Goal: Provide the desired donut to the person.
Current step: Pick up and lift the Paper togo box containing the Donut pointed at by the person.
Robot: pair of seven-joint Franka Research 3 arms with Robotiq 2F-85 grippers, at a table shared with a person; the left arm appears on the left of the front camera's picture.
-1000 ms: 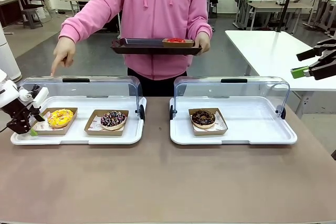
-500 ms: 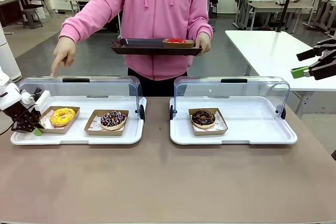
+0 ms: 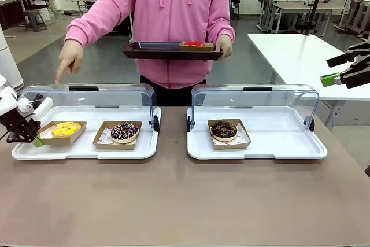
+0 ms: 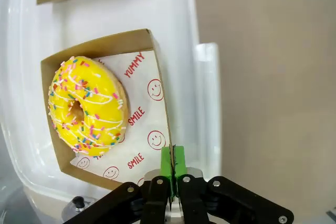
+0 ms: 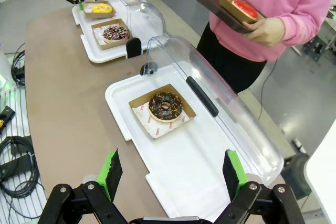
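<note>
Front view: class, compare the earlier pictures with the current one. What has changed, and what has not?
The left gripper moved in toward the yellow donut's cardboard tray and shut on its edge; the tray shifted slightly. The right gripper stays open. The person's pointing hand, the serving tray and both chocolate donuts are unchanged.

1 chocolate donut [image 3: 224,130] sits in right tray [image 3: 289,150].
</note>
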